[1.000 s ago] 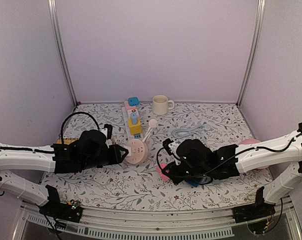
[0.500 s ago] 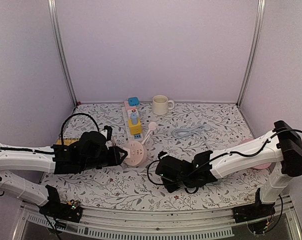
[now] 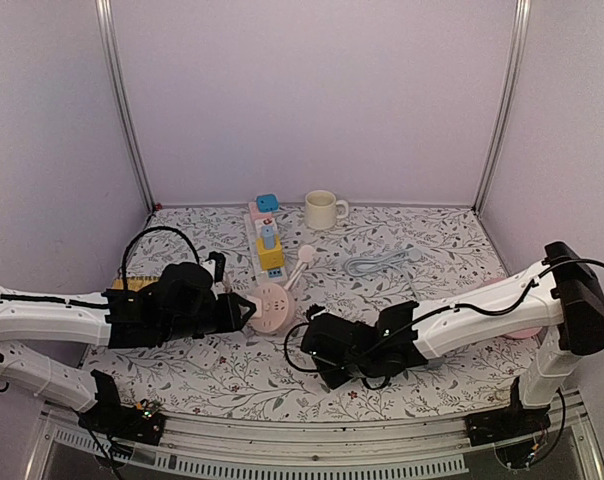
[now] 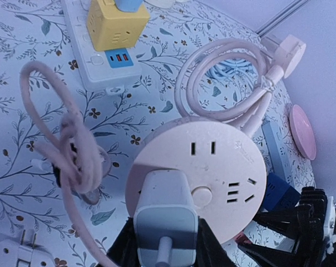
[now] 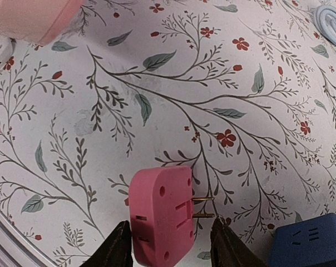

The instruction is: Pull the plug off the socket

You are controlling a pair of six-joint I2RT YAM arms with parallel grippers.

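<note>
Plug (image 4: pixel 165 214) is seated in the round pink socket (image 4: pixel 212 167), at the edge nearest the left wrist camera. We see it white-grey with a pale pink cord (image 4: pixel 68 150) that loops loosely over the floral table (image 3: pixel 232 375). The socket sits left of table centre, just in front of the white power strip (image 4: pixel 95 55).

Left gripper (image 4: pixel 166 236) is clamped on the plug: a black finger is pressed on each side of its body. From the top camera it comes in low from the left and meets the socket's left edge.

Right gripper (image 5: pixel 171 233) is low over the table, near the socket's front right. A pink adapter (image 5: pixel 159 214) sits between its fingers, with two brass pins pointing sideways. The left-hand finger (image 5: pixel 117 247) in that view touches the adapter. The other one looks to stand off the body by the pins, so we can't tell if it actually grips.

Around them:
- A yellow cube adapter (image 4: pixel 115 25) is plugged into the strip.
- A blue block (image 5: pixel 307 239) lies just beside the right gripper.
- A cream mug (image 3: pixel 322 210) stands at the back wall.
- A coiled white cable (image 3: pixel 377 262) lies right of the strip.
</note>
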